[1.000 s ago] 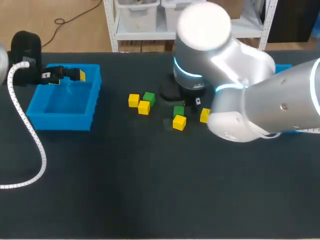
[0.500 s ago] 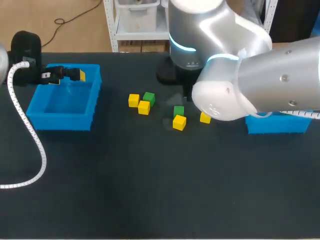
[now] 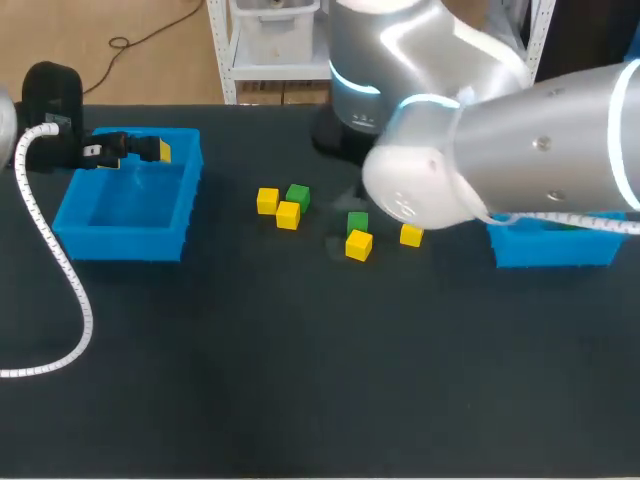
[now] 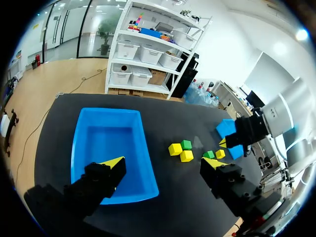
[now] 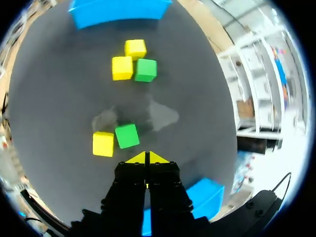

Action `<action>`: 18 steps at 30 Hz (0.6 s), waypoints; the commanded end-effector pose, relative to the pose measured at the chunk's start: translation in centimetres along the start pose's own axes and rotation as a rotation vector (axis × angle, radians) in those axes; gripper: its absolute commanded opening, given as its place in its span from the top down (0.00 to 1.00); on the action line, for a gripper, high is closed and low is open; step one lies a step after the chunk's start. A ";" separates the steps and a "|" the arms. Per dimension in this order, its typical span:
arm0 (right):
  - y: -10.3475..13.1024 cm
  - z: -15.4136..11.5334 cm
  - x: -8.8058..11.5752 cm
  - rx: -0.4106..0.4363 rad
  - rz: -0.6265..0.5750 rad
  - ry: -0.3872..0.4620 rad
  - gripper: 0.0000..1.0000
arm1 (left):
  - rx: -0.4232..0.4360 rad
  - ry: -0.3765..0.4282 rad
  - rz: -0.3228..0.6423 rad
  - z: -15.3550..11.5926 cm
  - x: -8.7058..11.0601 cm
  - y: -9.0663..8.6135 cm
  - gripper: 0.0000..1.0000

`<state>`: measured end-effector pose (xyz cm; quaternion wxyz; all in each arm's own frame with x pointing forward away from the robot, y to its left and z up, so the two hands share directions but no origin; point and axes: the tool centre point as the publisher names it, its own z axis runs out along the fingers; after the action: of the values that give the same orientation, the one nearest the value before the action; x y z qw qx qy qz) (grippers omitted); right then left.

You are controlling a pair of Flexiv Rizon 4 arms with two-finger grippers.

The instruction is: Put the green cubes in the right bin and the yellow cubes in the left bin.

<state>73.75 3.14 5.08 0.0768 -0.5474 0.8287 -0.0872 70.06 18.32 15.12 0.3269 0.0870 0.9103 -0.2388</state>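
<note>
Six cubes lie mid-table. At the left is a group of a yellow cube point(image 3: 267, 200), a green cube point(image 3: 298, 195) and a yellow cube point(image 3: 288, 215). To the right lie a green cube point(image 3: 357, 221), a yellow cube point(image 3: 358, 245) and a yellow cube point(image 3: 411, 235). My left gripper point(image 4: 163, 163) hangs open and empty over the left blue bin point(image 3: 130, 205). My right gripper point(image 5: 146, 158) is shut and empty, just short of a green cube point(image 5: 127, 136) with a yellow cube point(image 5: 103, 143) beside it. In the head view my right arm hides that gripper.
The right blue bin point(image 3: 555, 245) stands at the table's right, partly under my right arm point(image 3: 500, 150), and a corner of it point(image 5: 205, 195) shows beside the right gripper. A white cable point(image 3: 60, 270) trails from the left arm across the table's left.
My right arm has swung left and toward the back, uncovering the right bin and the rightmost yellow cube. The left arm and all cubes have stayed put.
</note>
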 end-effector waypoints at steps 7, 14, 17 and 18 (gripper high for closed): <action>-0.5 -0.4 -0.9 0.026 0.207 0.063 0.00 | 0.009 -0.007 0.002 0.0 0.1 0.2 0.00; 0.3 -0.4 -0.5 0.056 0.270 0.086 0.00 | 0.009 -0.007 0.002 0.0 0.1 0.2 0.00; 0.5 -0.5 -0.5 0.065 0.325 0.106 0.00 | 0.009 -0.007 0.002 0.0 0.1 0.2 0.00; 0.6 -0.6 -0.4 0.069 0.347 0.110 0.00 | 0.009 -0.007 0.002 0.0 0.1 0.2 0.00</action>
<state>73.92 3.72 5.34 0.0574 -0.3974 0.9074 -0.1244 70.06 18.32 15.12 0.3269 0.0870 0.9103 -0.2388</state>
